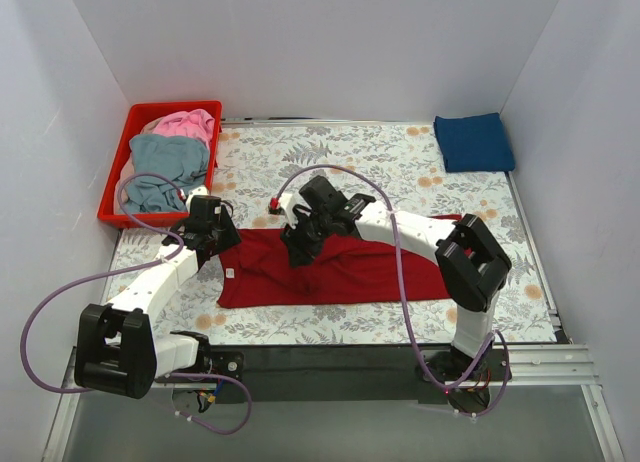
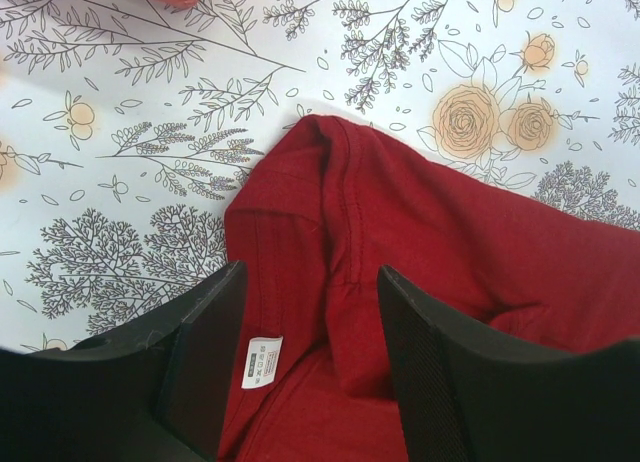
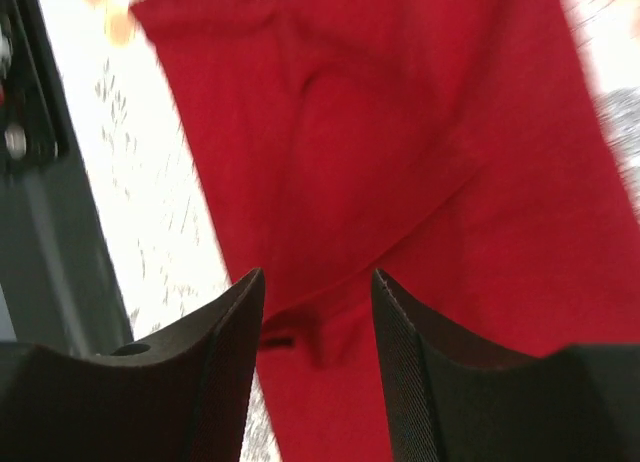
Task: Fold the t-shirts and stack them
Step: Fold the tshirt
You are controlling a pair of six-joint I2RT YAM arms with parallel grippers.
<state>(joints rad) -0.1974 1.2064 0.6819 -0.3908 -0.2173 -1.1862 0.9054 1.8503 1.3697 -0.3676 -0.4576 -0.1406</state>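
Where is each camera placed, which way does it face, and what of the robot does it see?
Top external: above and behind the bases, facing down at the table; the left arm and the right arm show.
Left wrist: on the left arm, facing down at the dark red t-shirt and its white label; left end effector shows, open.
Right wrist: on the right arm, facing down at the same shirt, blurred; right end effector shows, open.
Shared: all three views show the dark red t-shirt.
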